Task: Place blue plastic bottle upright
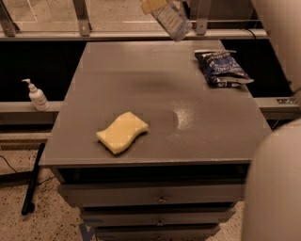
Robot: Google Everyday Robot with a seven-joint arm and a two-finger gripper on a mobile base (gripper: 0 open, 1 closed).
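The blue plastic bottle (172,20), clear and ribbed with a pale blue-and-white label, hangs tilted in the air above the far edge of the grey table (141,84). Its upper end is cut off by the top of the camera view. My gripper (153,4) shows only as a yellowish fingertip at the very top edge, closed on the bottle's upper end. My white arm fills the right edge (282,28) and the lower right corner (275,188).
A yellow sponge (122,132) lies on the table's front left. A dark blue snack bag (221,68) lies at the far right. A small white pump bottle (36,96) stands on a ledge left of the table. Drawers (155,197) sit under the tabletop.
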